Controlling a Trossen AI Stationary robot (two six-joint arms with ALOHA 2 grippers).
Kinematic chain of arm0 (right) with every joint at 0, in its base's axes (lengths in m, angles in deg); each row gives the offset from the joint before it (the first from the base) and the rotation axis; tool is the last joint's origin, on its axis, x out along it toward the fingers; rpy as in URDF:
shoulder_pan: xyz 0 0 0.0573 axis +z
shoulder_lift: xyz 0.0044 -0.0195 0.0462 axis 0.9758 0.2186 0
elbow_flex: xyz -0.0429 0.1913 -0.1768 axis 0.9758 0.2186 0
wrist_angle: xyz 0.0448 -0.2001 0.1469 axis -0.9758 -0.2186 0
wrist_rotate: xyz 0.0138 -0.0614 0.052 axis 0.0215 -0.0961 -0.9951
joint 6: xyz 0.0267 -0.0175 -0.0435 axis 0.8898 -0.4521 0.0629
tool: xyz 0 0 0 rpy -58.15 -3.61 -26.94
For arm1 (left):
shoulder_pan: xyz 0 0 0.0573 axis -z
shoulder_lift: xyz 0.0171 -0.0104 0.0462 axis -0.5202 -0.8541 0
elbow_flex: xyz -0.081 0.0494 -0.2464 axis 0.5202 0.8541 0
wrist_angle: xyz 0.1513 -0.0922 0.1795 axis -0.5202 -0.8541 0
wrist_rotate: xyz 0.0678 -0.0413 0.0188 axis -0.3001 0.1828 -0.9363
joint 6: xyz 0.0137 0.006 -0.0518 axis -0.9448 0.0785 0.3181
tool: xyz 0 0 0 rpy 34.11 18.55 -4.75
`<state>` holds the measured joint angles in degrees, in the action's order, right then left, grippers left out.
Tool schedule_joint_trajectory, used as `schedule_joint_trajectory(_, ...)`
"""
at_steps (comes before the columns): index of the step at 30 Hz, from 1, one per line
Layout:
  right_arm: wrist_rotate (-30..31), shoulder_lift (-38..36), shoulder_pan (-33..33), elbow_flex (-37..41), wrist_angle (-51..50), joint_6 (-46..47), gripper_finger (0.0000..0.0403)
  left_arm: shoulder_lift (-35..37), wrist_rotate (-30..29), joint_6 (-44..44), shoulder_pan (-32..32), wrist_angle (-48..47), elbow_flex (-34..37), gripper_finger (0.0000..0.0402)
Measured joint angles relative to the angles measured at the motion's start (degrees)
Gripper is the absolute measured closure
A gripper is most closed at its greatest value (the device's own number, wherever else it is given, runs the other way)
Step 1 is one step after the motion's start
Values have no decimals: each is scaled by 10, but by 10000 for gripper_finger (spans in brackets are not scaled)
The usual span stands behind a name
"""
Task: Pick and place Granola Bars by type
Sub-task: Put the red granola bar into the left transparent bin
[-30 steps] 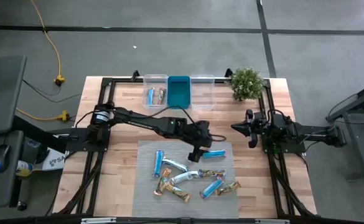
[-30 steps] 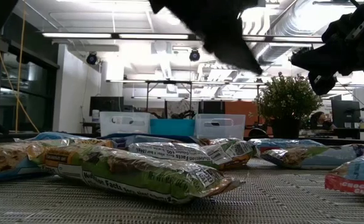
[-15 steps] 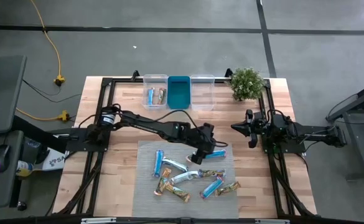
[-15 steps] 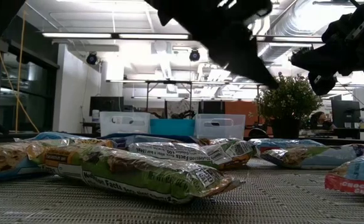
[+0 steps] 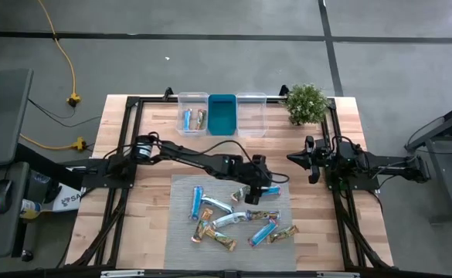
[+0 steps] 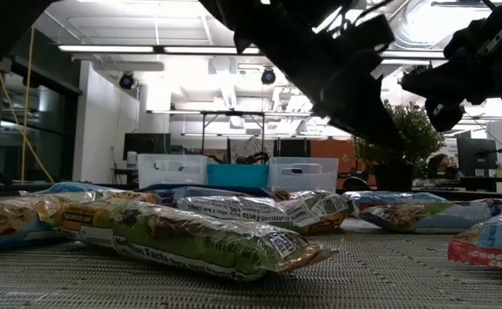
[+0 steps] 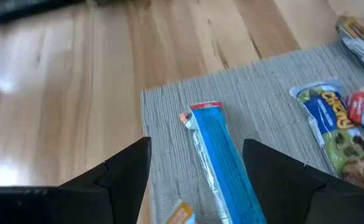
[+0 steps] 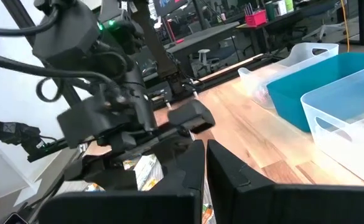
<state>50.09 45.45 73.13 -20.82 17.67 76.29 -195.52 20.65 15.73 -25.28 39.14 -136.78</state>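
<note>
Several granola bars lie flat on a grey mat: bright blue, silvery-white and tan-green-orange wrappers. One bright blue bar lies at the mat's far right corner. My left gripper hangs open just above it, slanting down, one finger on each side of the bar's length, touching nothing. It also shows in the high view. My right gripper waits at the table's right, level, with its fingers together. Two bars rest in the left clear bin.
A teal bin and a second clear bin stand beside the left clear bin at the far edge. A potted plant stands at the far right. Bare wood lies between the mat and the bins.
My left gripper has gone down and toward the table's right edge, arriving over the blue bar at the mat's far right corner. Its fingers have stayed open. No bar has moved.
</note>
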Motion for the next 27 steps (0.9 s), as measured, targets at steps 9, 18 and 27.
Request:
schedule_joint_trajectory(9,0,0,0,0,0,0,402,-20,10,82,0,2,-2,153)
schedule_joint_trajectory(18,0,0,0,0,0,0,402,-36,6,83,5,-2,0,153)
schedule_joint_trajectory(27,0,0,0,0,0,0,402,-50,-4,81,11,15,0,153)
